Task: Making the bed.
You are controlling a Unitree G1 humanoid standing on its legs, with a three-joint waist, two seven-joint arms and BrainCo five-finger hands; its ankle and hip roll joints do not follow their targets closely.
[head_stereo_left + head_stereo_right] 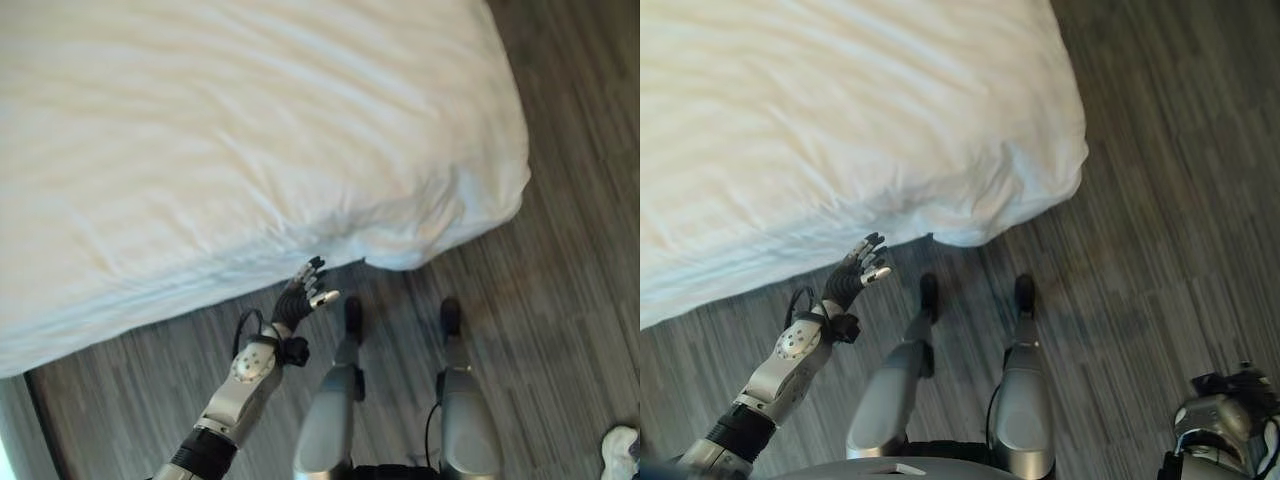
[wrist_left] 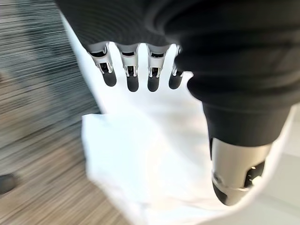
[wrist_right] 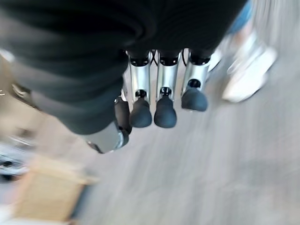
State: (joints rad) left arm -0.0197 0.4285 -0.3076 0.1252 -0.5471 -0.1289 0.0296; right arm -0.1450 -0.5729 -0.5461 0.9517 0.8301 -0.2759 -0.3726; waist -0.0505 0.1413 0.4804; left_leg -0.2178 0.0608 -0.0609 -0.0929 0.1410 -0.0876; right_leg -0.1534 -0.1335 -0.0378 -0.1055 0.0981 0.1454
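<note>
A bed with a white duvet fills the upper left of the eye views; its rounded corner hangs toward the floor. My left hand is raised just below the duvet's front edge, fingers straight and spread, holding nothing. In the left wrist view its fingertips and thumb hover over the white cloth without touching it. My right hand hangs low at the right, away from the bed; in the right wrist view its fingers point down, relaxed and empty.
Grey wood-plank floor runs along the bed's front and right side. A person's white shoe stands at the lower right, also seen as the shoe in the right wrist view. A tan box-like object sits on the floor.
</note>
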